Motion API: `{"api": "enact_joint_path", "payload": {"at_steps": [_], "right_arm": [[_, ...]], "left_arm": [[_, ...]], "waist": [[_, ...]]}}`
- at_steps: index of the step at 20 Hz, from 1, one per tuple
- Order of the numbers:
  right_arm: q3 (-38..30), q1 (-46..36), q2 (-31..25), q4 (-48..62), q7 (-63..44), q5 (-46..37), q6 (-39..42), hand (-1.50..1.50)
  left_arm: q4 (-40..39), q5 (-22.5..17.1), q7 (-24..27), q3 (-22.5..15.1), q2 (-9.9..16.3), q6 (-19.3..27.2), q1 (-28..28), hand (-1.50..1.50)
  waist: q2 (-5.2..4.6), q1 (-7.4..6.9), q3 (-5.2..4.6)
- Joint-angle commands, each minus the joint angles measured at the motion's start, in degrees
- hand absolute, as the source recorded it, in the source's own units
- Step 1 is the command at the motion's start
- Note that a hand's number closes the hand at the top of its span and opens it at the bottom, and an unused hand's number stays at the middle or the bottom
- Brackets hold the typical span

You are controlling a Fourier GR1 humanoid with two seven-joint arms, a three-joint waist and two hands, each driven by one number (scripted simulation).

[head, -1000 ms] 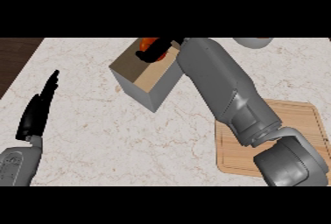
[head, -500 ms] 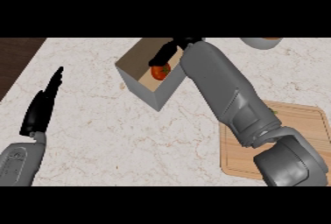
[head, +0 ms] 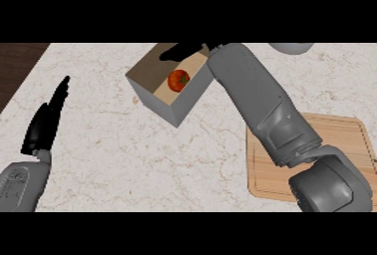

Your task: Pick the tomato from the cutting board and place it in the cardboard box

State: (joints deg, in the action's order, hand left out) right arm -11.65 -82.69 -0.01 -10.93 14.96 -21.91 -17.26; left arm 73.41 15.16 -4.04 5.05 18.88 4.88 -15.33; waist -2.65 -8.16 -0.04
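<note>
The left hand point(head: 46, 119) rests at the left edge of the table point(head: 147, 159), fingers straight. The tomato point(head: 178, 80) lies inside the cardboard box point(head: 158, 97), just below the right hand point(head: 184, 51), whose fingers spread apart above it. The cutting board point(head: 346, 134) sits far right.

Red tomato point(head: 177, 80), tan cardboard box point(head: 156, 94), veined cream counter point(head: 147, 154).
</note>
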Motion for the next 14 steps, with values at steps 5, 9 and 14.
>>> {"api": "enact_joint_path", "payload": {"at_steps": [5, 9, 14], "right_arm": [[-6.63, 3.92, -3.69, -1.23, 9.21, 6.51, 5.75, -1.50], [-7.56, 2.07, -8.53, 0.42, 6.38, 6.75, 7.56, -1.50], [-8.25, 7.61, -14.44, 1.46, 10.03, 6.99, 11.29, -1.50]], "left_arm": [[-0.05, -1.18, 1.54, 3.18, 2.30, -0.11, 3.78, 0.00], [-0.90, -0.40, 1.03, 2.40, 0.78, 0.97, 1.92, 0.00], [0.99, -1.53, -0.33, 3.12, 1.39, -0.38, 3.53, 0.00]], "waist": [[0.81, 3.17, 0.05], [0.72, 3.91, 0.01], [1.04, 4.41, 0.08]]}}
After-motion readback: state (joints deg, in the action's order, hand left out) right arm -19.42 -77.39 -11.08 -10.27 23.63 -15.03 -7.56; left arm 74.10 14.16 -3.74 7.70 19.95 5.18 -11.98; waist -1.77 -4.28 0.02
